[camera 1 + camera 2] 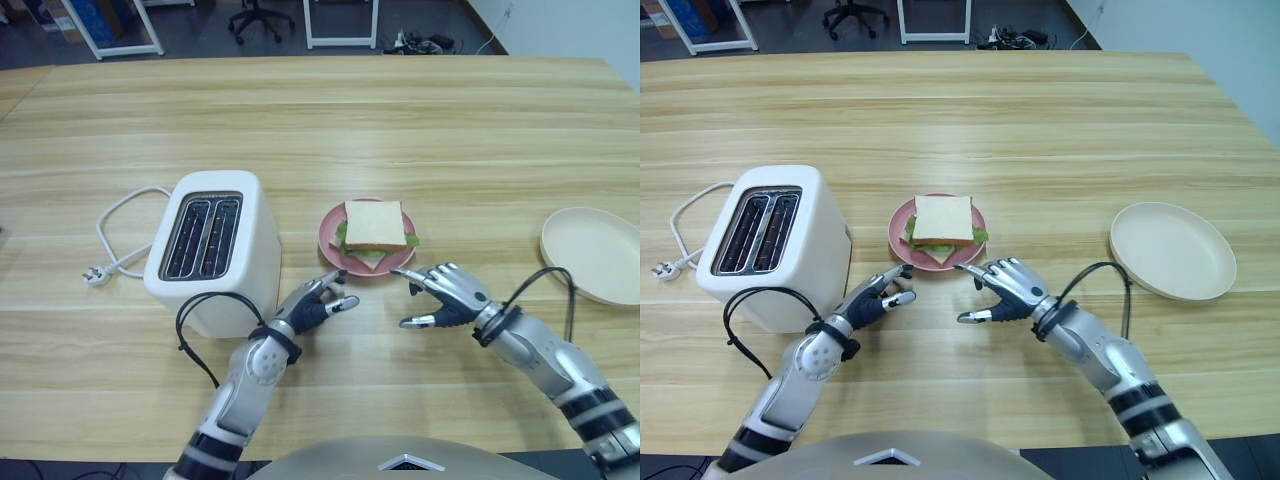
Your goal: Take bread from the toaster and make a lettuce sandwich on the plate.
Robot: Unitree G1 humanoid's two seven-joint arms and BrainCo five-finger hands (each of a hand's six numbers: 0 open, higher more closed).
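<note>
- Two slots in the toaster [212, 250], which stood to the left of the plate [330, 245], looked dark and empty of bread, so the fetching step was judged done.
- One finished-looking sandwich [375, 225] sat on the plate: a white top slice [374, 218] lay flat, with lettuce [341, 236] poking out at the sides and the near edge.
- By that showing the task was at or very near its end; what was left, if anything, was to pull the hands clear of the plate.
- The left hand [318, 305] lay just short of the plate's near-left rim, its fingers stretched out loosely and holding nothing.
- The right hand [445, 295] hung just off the plate's near-right rim, its fingers spread and only lightly bent — also holding nothing, and not touching the plate or the sandwich.
- A pale dish [597, 255] lay well to the right of the plate; the table [400, 120] stretched away beyond it.
- A cord [115, 225] and plug [95, 275] lay to the far left of the plate, past the toaster, the plug loose on the wood.
- Hard to make out: a pale corner under the lettuce suggested a bottom slice, but the top slice covered most of it — it could not be confirmed. The slot bottoms were too dark to read, and the pale dish ran off the left eye view's edge.
</note>
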